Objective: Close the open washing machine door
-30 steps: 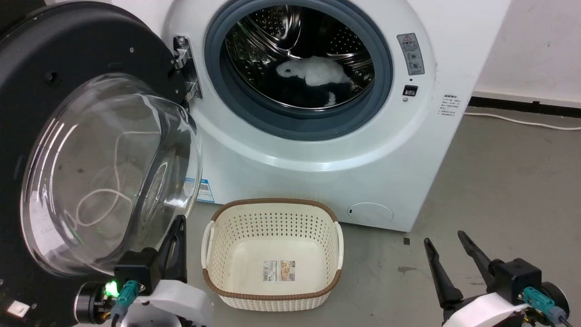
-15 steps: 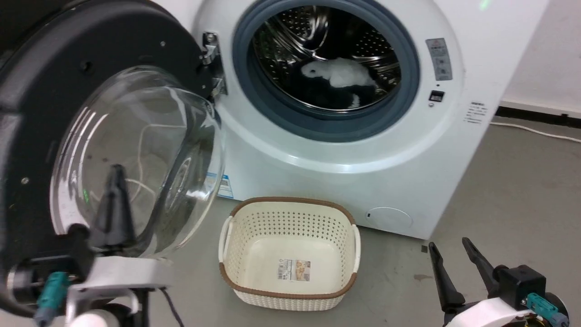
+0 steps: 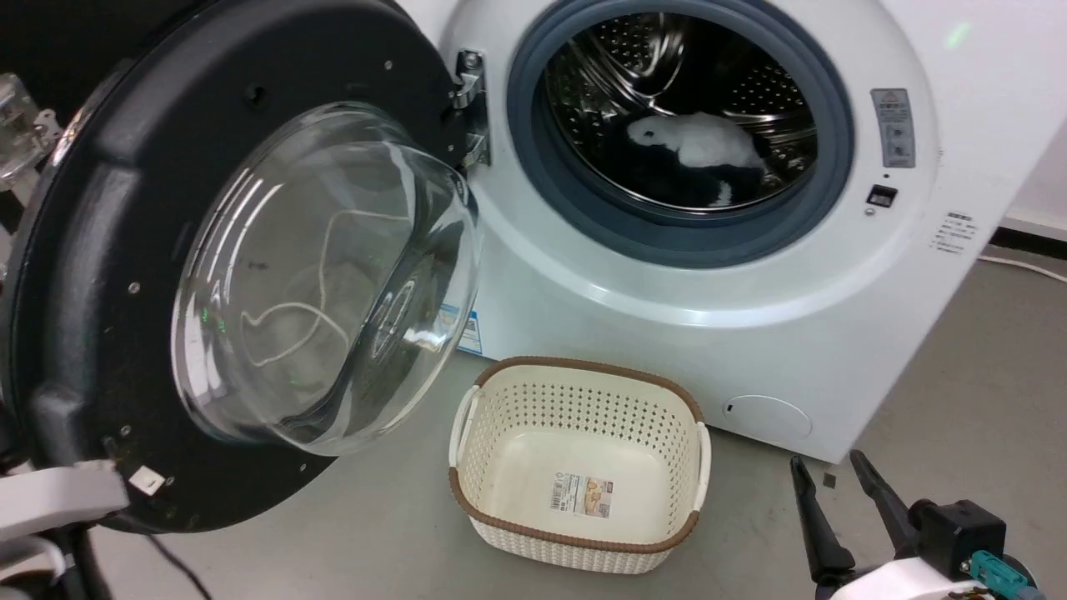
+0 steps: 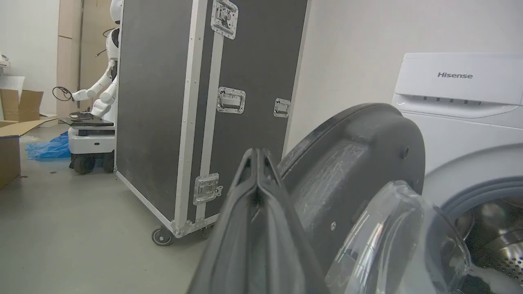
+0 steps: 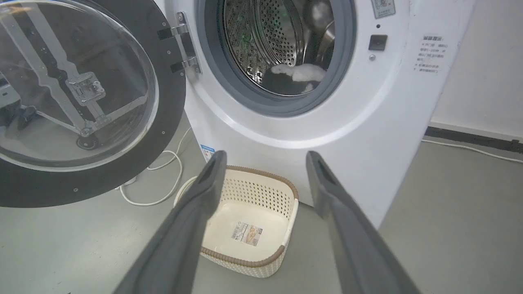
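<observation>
The washing machine door stands swung wide open at the left, its clear glass bowl bulging toward me. The white washing machine shows its grey gasket and steel drum. My left forearm pokes out at the door's lower left edge. In the left wrist view my left gripper is shut on nothing, its tips just left of the door's black outer back. My right gripper hangs open low on the right, away from the machine, with the basket beyond its spread fingers.
A cream perforated basket sits on the floor before the machine. White and dark laundry lies in the drum. A wheeled black flight case stands left of the door, another robot beyond it. A white cable loops under the door.
The head camera has turned left, shifting the whole scene right. My left gripper has left the front of the glass bowl and gone round the door's left outer edge. The right gripper drifts slowly.
</observation>
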You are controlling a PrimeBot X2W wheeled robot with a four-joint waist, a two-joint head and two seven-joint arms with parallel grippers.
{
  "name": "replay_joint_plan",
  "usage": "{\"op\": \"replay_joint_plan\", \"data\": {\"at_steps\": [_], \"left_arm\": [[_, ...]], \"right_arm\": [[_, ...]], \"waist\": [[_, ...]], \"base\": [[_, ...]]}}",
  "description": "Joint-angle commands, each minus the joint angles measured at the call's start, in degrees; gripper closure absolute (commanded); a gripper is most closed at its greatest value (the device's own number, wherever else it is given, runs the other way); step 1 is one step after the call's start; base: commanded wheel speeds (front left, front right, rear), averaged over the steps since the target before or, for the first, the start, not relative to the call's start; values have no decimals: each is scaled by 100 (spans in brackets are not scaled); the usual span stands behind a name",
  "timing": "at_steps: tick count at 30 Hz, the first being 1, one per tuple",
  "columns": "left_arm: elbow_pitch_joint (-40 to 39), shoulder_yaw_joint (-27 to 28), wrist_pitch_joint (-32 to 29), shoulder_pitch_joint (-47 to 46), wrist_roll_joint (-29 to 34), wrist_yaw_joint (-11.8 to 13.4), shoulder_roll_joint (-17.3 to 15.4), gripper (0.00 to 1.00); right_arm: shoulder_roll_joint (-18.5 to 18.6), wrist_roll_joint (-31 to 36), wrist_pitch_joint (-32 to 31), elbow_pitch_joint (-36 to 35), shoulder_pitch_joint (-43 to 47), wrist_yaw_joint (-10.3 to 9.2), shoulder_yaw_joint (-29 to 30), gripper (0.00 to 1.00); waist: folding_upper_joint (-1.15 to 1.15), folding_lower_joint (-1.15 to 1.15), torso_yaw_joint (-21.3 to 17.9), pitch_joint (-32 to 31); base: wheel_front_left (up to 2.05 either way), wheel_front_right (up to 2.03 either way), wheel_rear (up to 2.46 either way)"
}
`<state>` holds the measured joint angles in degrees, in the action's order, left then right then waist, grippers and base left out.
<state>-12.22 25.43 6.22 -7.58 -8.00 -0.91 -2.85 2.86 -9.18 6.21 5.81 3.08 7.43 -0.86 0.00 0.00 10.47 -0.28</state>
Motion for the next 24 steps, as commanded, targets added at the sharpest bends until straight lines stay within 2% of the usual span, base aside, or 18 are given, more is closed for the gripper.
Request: {"op": "replay_joint_plan", "data": {"at_steps": [1,5,12,16,20,21,22,24], "left_arm": [[74,163,51,-95,-108,-32,-2,100],[662,472,36,-98,-243,-101,-131,100],[1492,493,-593,-158,-259,-221,-818,100],[1775,212,-1059,-120,-291,-302,-1162,100],[1884,-241,-1395,-30,-579,-342,-1464,100],[1894,-347,-1464,-7,-713,-349,-1525,100],[1936,-561,-1726,105,-1157,-368,-1686,100],[1917,-689,-2038,204,-1532,-381,-1728,100]], "right_arm": [[1,-57,53,45,101,3,-8,0],[1,-102,100,86,88,3,-25,0],[1,-48,184,164,45,4,-66,0],[1,-31,232,207,36,4,-30,0],[1,-55,280,254,38,4,-4,0],[1,-68,292,266,40,4,0,0],[1,-116,328,301,35,4,-14,0],[1,-158,352,321,30,4,-26,0]], "waist": [[0,0,40,6],[0,0,97,72],[0,0,108,258],[0,0,135,316],[0,0,180,337],[0,0,193,333],[0,0,211,326],[0,0,226,317]], "base": [[0,0,0],[0,0,0],[0,0,0],[0,0,0],[0,0,0],[0,0,0],[0,0,0],[0,0,0]]}}
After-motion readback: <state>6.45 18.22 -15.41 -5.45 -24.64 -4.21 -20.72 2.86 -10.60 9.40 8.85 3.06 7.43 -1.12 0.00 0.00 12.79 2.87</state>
